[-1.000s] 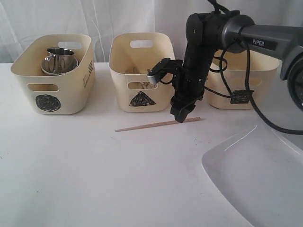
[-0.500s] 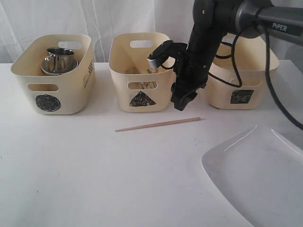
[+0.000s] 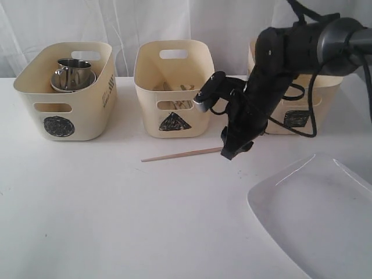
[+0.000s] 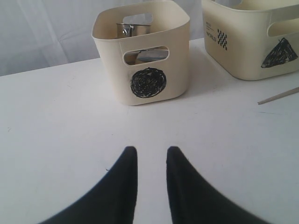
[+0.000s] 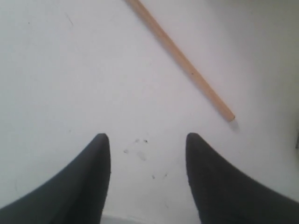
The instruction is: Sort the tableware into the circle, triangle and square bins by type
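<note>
Single wooden chopstick (image 3: 183,154) lay flat on the white table (image 3: 87,221), in front of the triangle bin (image 3: 150,116) and apart from it. Its right end sat just under the right gripper (image 3: 228,154).

In the right wrist view the chopstick (image 5: 182,58) ran diagonally ahead of the right gripper (image 5: 146,136). Its near end stopped short of the fingers, off toward one of them and not between them. Jaws were wide apart and held nothing.

Judged step: picking up the chopstick for the triangle bin, which already held long utensils, type hard to tell. To do it well, the gripper needed to move forward over the stick so the stick crossed the gap squarely. It then needed to drop until the tips nearly met the table and close a little way in from the end. A thin stick could roll or pivot if pinched at the very tip.

Left gripper (image 4: 151,149) was well above bare table facing the circle bin (image 4: 112,65), fingers a narrow gap apart, empty. The circle bin held steel mugs (image 3: 72,72). The square bin (image 3: 317,110) stood behind the right arm. The white plate (image 3: 314,215) lay near the table's right front, unsorted.
</note>
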